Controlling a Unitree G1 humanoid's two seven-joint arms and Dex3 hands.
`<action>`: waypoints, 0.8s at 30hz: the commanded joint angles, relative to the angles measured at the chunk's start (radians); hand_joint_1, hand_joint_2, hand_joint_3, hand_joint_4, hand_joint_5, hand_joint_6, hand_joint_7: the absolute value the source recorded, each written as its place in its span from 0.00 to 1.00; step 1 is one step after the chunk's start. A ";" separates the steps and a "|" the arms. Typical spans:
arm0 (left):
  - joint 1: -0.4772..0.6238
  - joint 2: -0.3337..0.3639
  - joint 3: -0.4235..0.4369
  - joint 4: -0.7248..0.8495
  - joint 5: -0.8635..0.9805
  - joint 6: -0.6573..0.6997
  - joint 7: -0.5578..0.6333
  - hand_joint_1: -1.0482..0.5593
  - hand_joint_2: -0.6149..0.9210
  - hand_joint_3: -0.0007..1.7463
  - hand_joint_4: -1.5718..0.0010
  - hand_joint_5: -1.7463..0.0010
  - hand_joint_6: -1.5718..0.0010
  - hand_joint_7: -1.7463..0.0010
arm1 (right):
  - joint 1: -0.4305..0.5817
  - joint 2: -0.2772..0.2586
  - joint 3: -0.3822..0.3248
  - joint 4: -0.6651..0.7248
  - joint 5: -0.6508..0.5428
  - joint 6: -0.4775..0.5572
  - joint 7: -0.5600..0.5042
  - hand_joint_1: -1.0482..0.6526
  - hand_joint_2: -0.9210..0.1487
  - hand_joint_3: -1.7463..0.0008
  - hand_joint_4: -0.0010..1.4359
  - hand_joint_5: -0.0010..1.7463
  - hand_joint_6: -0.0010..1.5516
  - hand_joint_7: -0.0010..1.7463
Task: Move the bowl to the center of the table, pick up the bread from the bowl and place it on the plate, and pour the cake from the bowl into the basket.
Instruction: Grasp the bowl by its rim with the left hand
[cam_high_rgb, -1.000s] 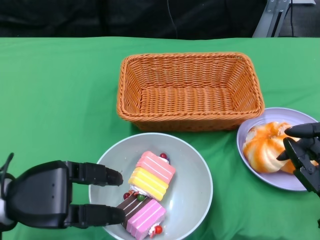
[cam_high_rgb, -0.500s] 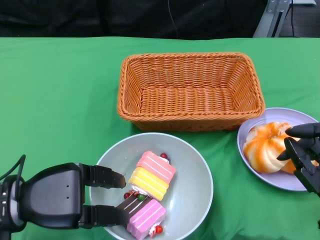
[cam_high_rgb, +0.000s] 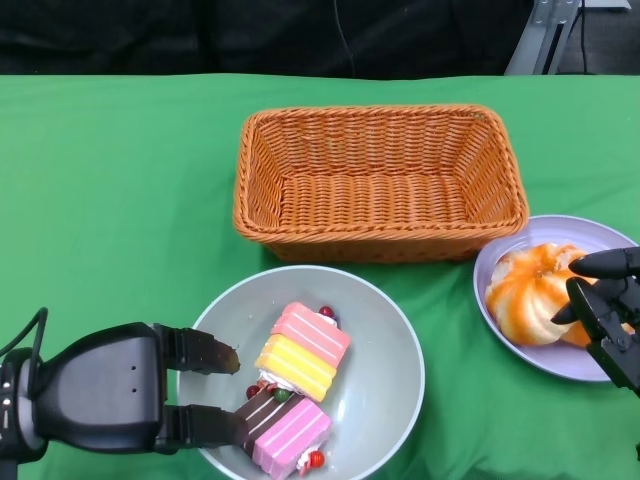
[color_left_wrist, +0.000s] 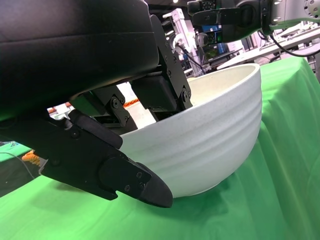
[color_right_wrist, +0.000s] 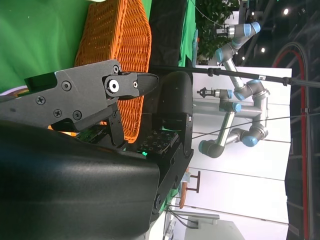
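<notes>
- Over the last second my left hand (cam_high_rgb: 120, 400) has drawn back a little toward me and settled onto the near-left rim of the grey bowl (cam_high_rgb: 390, 345); the bowl, the wicker basket (cam_high_rgb: 378, 180) and the plate have not moved.
- My left hand now straddles that rim: one set of fingers (cam_high_rgb: 205, 352) lies inside over the wall, and the left wrist view shows another finger (color_left_wrist: 125, 177) under the outer wall. I judge this not yet a grip on the bowl, and it looks not yet lifted.
- The cake pieces (cam_high_rgb: 300, 385) lie in the bowl, touching one another; the nearest brown-and-pink slice sits just beside my lower fingers.
- The bread (cam_high_rgb: 530, 290) already rests on the lavender plate (cam_high_rgb: 560, 235), so that step looks done.
- My right hand (cam_high_rgb: 605, 305) hovers over the plate's right edge, fingers apart, holding nothing.
- What remains, I judge, is gripping the bowl and tipping it over the basket, which stands just beyond it.
</notes>
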 joint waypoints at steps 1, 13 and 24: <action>0.003 0.027 -0.003 0.013 -0.001 -0.015 -0.010 0.33 0.89 0.00 0.40 0.99 0.36 1.00 | 0.010 -0.005 -0.010 -0.019 0.002 0.005 -0.009 0.51 0.00 0.86 0.45 0.86 0.45 0.61; 0.013 0.029 0.000 0.008 -0.002 -0.010 -0.031 0.32 0.90 0.00 0.40 1.00 0.35 1.00 | 0.016 -0.005 -0.010 -0.029 0.020 0.005 0.006 0.52 0.00 0.86 0.46 0.87 0.45 0.61; 0.018 0.010 -0.003 0.000 -0.030 -0.038 -0.087 0.31 0.91 0.01 0.41 1.00 0.33 0.99 | 0.022 -0.001 -0.011 -0.031 0.016 0.003 0.005 0.52 0.00 0.84 0.46 0.87 0.45 0.61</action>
